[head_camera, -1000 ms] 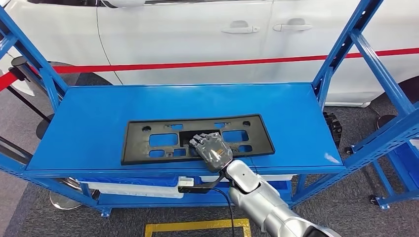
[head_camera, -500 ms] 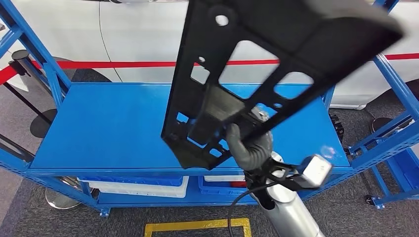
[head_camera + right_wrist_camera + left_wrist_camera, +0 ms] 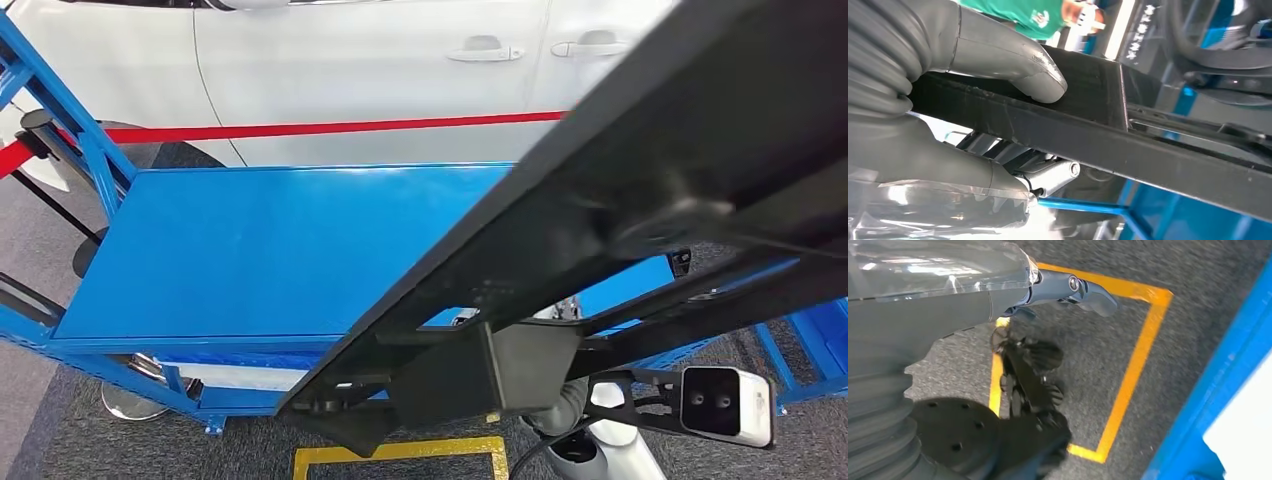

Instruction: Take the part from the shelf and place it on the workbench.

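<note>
My right hand [image 3: 948, 100] grips the part [image 3: 640, 200], a flat black plastic frame with cut-out openings. In the right wrist view my thick grey thumb [image 3: 1013, 65] presses on one face of its dark bar while the rest of the hand clamps it from the other side. The head view shows what that close view cannot: the part is lifted clear of the shelf [image 3: 250, 250], tilted, and held so near the camera that it runs as a blurred black band from the near edge up to the far right corner, hiding the shelf's right end. Below it sits my right wrist camera [image 3: 725, 403] on its black bracket.

My left hand [image 3: 1068, 287] hangs over dark grey carpet, holding nothing, its fingers loosely apart, above a yellow taped square [image 3: 1128, 385] on the floor.

The shelf top is smooth, glossy blue metal with blue uprights [image 3: 60, 120] at its left end. Beyond its far edge run a red rope [image 3: 330, 127] and a white car [image 3: 400, 70] with two door handles.
</note>
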